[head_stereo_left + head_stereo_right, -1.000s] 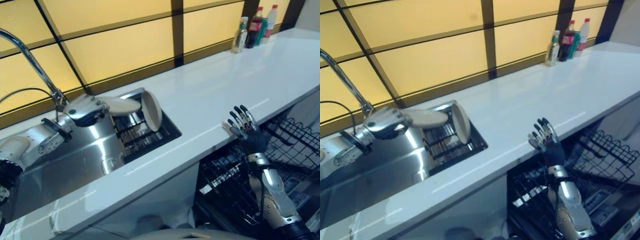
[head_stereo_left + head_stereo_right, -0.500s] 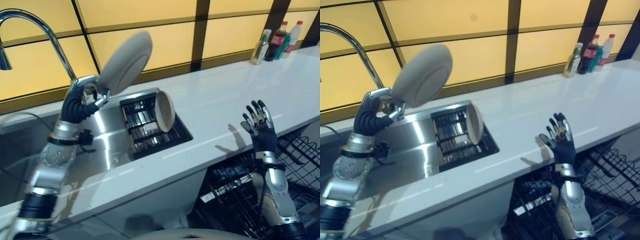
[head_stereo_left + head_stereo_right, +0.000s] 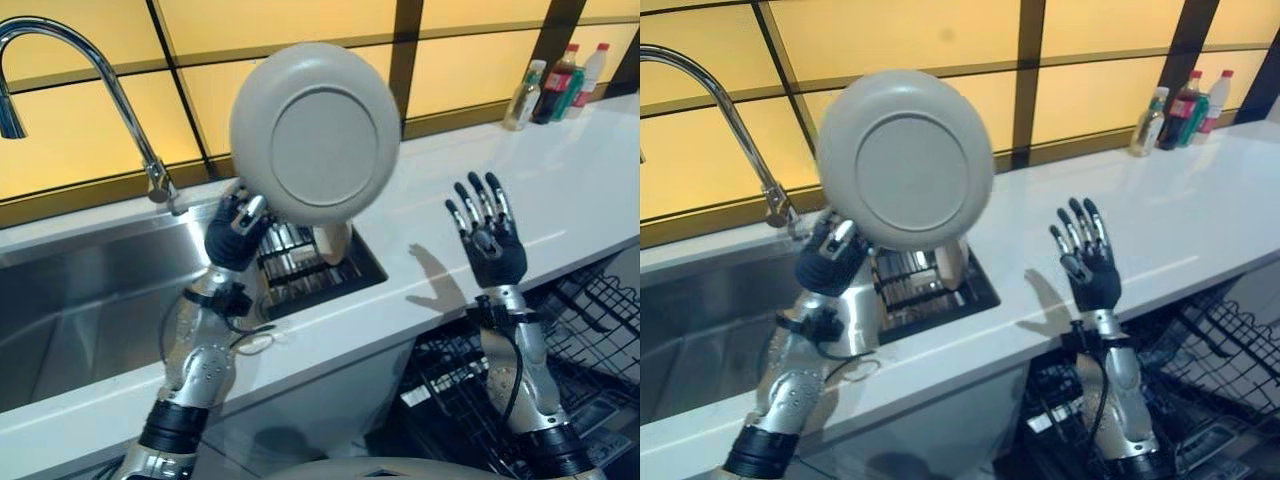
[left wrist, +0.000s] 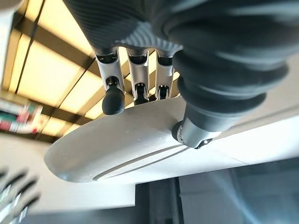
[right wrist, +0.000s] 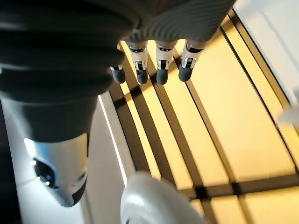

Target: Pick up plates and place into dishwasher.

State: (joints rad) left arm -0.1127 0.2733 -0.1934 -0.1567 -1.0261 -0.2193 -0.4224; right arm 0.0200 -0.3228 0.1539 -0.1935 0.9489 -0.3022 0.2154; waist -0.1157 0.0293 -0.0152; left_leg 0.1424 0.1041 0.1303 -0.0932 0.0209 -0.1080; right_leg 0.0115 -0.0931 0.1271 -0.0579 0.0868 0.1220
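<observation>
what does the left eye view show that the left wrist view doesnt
Left eye view alone: the faucet, the sink with a second plate standing in its rack and the dishwasher rack.

Left wrist view alone: the fingers behind the plate's rim, the thumb in front.

Both: the left hand pinching the grey plate, the raised, open right hand and the bottles.
</observation>
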